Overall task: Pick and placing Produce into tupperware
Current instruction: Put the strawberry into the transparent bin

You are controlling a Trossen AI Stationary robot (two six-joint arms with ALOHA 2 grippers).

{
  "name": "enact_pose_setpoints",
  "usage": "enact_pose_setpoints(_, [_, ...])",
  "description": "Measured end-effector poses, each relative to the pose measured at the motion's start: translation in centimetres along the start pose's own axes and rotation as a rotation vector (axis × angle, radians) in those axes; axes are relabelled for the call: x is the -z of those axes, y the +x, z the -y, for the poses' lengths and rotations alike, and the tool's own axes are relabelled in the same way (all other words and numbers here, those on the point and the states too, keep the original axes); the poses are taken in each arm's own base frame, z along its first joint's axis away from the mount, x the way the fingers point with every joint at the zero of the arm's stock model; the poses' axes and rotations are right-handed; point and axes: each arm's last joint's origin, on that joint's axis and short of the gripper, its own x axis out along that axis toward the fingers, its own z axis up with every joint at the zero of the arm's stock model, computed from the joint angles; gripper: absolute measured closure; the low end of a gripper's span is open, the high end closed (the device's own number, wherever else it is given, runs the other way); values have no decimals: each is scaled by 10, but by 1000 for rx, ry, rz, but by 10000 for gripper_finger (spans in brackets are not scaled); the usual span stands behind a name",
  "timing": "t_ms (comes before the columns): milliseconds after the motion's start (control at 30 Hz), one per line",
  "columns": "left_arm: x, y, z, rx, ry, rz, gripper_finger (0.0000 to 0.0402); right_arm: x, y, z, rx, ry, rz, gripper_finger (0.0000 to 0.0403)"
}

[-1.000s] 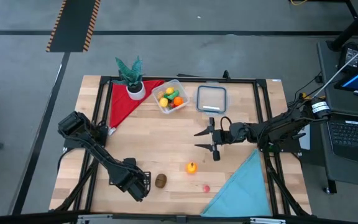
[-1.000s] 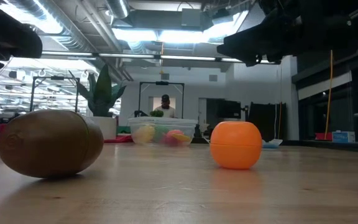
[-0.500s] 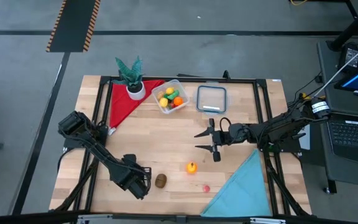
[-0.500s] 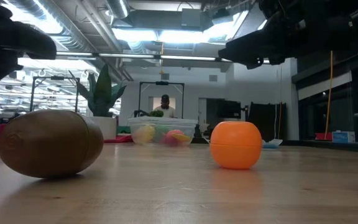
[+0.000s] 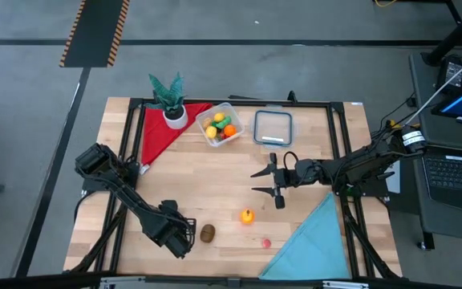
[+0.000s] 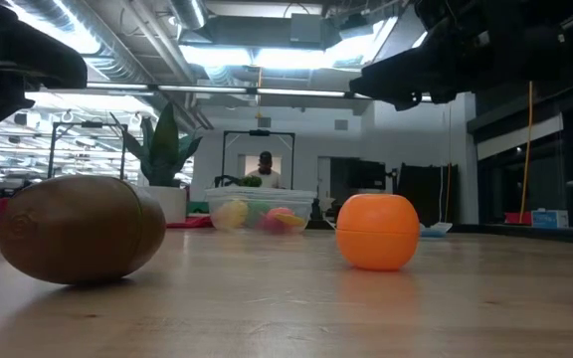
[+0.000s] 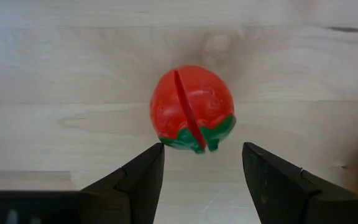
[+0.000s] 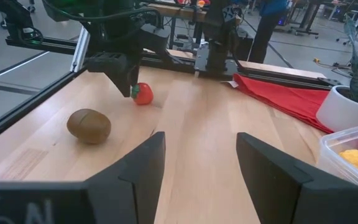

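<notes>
Left wrist view: red strawberry [image 7: 192,110] just beyond open left pincer [image 7: 202,163].

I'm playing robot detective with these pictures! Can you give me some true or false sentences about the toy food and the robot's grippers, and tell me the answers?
1. The left gripper is open right above a red tomato. True.
2. The clear tupperware has no food in it. False: several pieces already lie inside.
3. The brown kiwi sits on the bare wooden table. True.
4. The right gripper is holding the orange fruit. False: it is open and holds nothing; the fruit sits on the table.
5. The potted plant stands beside the tupperware, on the red cloth. True.
</notes>
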Motion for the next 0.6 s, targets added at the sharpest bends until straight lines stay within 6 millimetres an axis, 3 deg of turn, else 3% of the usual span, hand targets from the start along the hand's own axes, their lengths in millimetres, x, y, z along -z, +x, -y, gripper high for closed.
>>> enact_pose_setpoints(367, [0, 0, 0, -1, 1, 2, 194, -1, -1, -9, -34, -9, 4, 202])
enact_pose_setpoints(600, [-1, 0, -1, -4, 1, 11, 155, -1, -1, -10, -38, -10, 5, 202])
